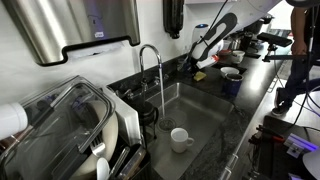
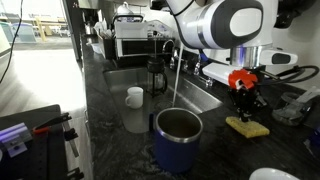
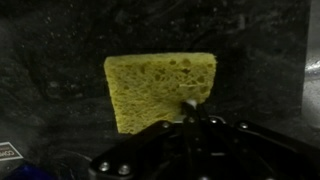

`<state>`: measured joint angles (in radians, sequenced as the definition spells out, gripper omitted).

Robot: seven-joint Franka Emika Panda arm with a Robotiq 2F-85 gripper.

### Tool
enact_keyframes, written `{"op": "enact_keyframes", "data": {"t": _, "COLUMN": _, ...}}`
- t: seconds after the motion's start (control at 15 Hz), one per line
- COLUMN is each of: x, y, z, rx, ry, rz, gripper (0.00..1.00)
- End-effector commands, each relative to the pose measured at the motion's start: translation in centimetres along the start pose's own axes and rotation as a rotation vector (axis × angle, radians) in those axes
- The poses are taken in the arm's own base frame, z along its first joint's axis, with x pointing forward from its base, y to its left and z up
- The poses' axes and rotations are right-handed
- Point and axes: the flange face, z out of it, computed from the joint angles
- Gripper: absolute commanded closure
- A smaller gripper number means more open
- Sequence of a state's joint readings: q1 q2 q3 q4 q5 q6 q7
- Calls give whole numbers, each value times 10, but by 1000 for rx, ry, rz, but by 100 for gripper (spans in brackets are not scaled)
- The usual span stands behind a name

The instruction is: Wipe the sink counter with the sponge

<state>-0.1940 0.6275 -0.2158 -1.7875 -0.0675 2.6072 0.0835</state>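
The yellow sponge [image 3: 160, 90] lies flat on the dark speckled sink counter [image 3: 50, 60]. It also shows in both exterior views [image 2: 247, 126] [image 1: 201, 75], on the counter [image 2: 105, 115] past the steel basin [image 1: 195, 112]. My gripper [image 3: 188, 104] points straight down over the sponge's edge. Its fingers are pressed together, with the tip at the sponge's lower right edge, and nothing sits between them. In both exterior views the gripper [image 2: 243, 104] [image 1: 196, 63] hangs right above the sponge.
A white mug [image 1: 180, 138] [image 2: 134, 96] stands in the basin. A blue steel tumbler [image 2: 177, 140] stands on the counter close to the sponge. A faucet [image 1: 152, 60], a dish rack [image 1: 70, 130] and a coffee press [image 2: 157, 72] stand around the sink.
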Motion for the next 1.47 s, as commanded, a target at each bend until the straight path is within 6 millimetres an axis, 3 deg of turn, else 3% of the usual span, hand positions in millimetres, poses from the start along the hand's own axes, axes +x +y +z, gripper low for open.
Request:
{"op": "enact_keyframes", "data": {"t": 0.0, "x": 25, "y": 11, "z": 30, "rx": -22, "ry": 42, "rz": 66, "gripper": 99}}
{"op": "enact_keyframes", "data": {"t": 0.27, "x": 29, "y": 37, "z": 39, "rx": -40, "ry": 46, "rz": 140, "gripper": 99}}
{"op": "enact_keyframes", "data": {"t": 0.6, "x": 8, "y": 50, "z": 35, "rx": -17, "ry": -3, "rz": 139, "gripper": 99}}
{"op": "enact_keyframes", "data": {"t": 0.67, "x": -10, "y": 60, "z": 28, "rx": -5, "ry": -9, "rz": 128, "gripper": 99}}
{"op": "enact_keyframes", "data": {"t": 1.07, "x": -72, "y": 64, "z": 0, "rx": 47, "ry": -39, "rz": 2, "gripper": 99}}
{"op": "enact_keyframes", "data": {"t": 1.4, "x": -119, "y": 40, "z": -19, "rx": 101, "ry": -44, "rz": -124, "gripper": 99}}
